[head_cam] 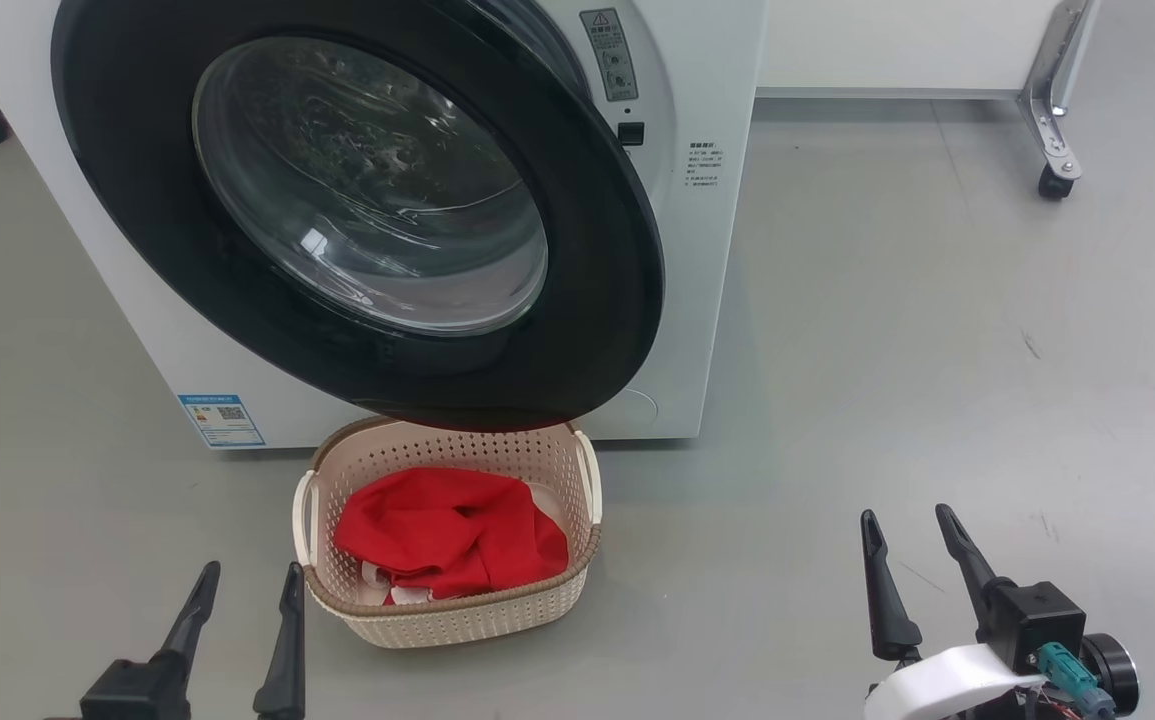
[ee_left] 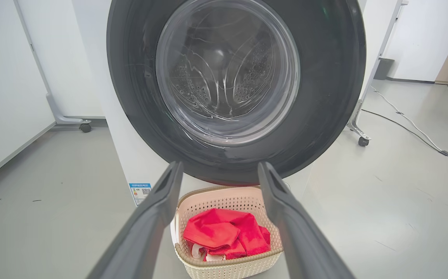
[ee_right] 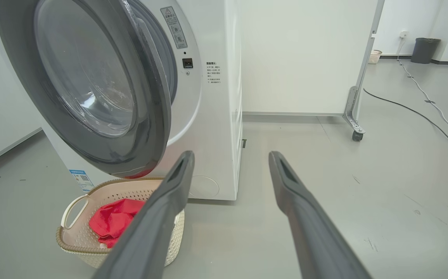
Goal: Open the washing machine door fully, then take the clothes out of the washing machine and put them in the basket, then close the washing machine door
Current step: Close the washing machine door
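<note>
The washing machine door point(head_cam: 367, 190), with its black rim and glass bowl, stands ajar, swung partly out from the white washing machine point(head_cam: 697, 250). On the floor just under the door's lower edge sits the cream basket point(head_cam: 457, 615), and the red clothes point(head_cam: 447, 535) lie inside it. My left gripper point(head_cam: 250, 572) is open and empty, low and just left of the basket. Further right over bare floor, my right gripper point(head_cam: 905, 515) is open and empty too. The left wrist view frames the clothes point(ee_left: 224, 232) between the open left gripper point(ee_left: 220, 166). The right gripper point(ee_right: 231, 154) points past the washer's right corner.
A white partition on a metal leg with a caster point(head_cam: 1055, 180) stands at the back right. Cables point(ee_left: 421, 135) run across the grey floor to the right. A dark bin point(ee_right: 424, 50) stands by the far wall. Open floor lies right of the washer.
</note>
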Robot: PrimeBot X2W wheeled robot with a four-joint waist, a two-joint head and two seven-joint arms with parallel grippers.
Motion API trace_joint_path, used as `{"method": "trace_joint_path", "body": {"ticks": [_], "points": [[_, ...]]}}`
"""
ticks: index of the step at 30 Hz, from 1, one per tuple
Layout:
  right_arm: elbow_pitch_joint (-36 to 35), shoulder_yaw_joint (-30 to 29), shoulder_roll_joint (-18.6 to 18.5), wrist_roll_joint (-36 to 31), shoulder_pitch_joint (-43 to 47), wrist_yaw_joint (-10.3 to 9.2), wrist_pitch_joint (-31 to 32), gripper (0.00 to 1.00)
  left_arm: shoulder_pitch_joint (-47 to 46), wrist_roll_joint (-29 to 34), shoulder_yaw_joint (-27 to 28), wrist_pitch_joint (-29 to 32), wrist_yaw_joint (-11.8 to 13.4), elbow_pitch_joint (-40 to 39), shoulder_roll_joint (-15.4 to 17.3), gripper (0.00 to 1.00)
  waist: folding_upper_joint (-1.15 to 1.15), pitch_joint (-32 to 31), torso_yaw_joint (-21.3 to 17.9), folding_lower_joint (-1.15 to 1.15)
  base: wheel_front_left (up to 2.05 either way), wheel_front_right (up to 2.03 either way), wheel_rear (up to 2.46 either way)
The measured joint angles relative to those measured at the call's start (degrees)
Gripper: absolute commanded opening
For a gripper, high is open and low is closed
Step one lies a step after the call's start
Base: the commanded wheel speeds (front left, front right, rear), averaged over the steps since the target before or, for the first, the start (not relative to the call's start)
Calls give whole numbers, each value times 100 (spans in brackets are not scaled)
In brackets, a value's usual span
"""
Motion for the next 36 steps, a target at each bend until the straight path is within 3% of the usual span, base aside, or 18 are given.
{"method": "trace_joint_path", "body": {"ticks": [12, 13, 14, 24, 36], "points": [[-9, -1, 3, 0, 0, 0, 0, 97, -1, 29, -22, -43, 44, 91, -81, 100, 0, 18, 22, 0, 0, 0, 0], [-13, -2, 3, 0, 0, 0, 0, 25, -1, 29, -22, -43, 44, 99, -81, 100, 0, 21, 24, 0, 0, 0, 0], [-16, -2, 4, 0, 0, 0, 0, 0, -1, 30, -22, -44, 44, 104, -81, 100, 0, 25, 24, 0, 0, 0, 0], [-45, 31, 5, 0, -10, 11, 0, 0, -14, 58, -44, -90, 45, 94, -113, 100, 0, 149, 61, 1, 0, 0, 0], [-33, 411, -5, -132, -603, 350, 11, 0, -232, 131, -82, -101, 46, -108, -129, 100, 0, 479, 160, 0, 0, 0, 0]]}}
